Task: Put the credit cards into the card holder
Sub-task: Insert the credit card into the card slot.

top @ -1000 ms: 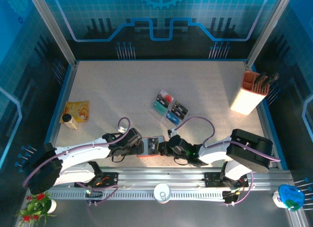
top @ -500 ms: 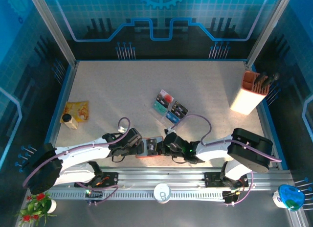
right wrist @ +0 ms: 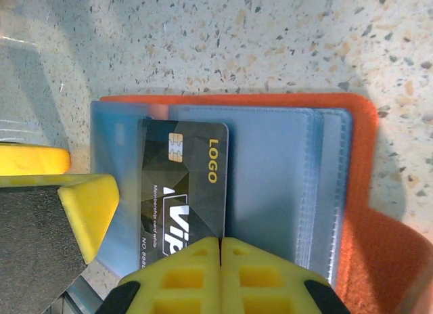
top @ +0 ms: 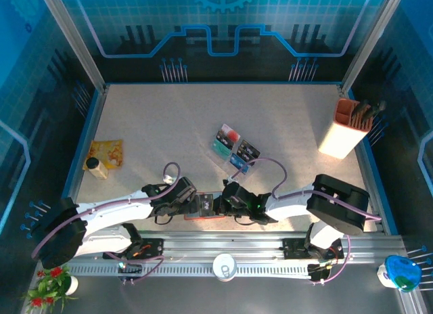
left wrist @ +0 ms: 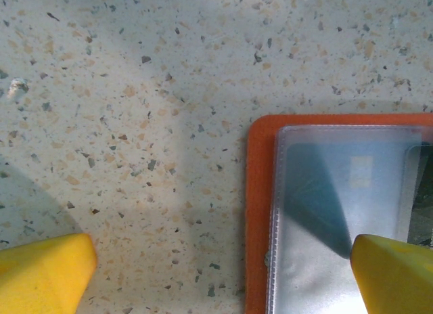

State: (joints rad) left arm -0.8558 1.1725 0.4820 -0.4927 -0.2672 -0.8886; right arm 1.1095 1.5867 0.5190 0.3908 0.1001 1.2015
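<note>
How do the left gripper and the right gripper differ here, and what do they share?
The left gripper has its jaws wide open; the right gripper has them shut. The left gripper straddles the wallet edge, one finger over the wallet, one over bare table; the right gripper's tips meet at the black card on the wallet. Both have yellow fingers and sit low at the open wallet.
</note>
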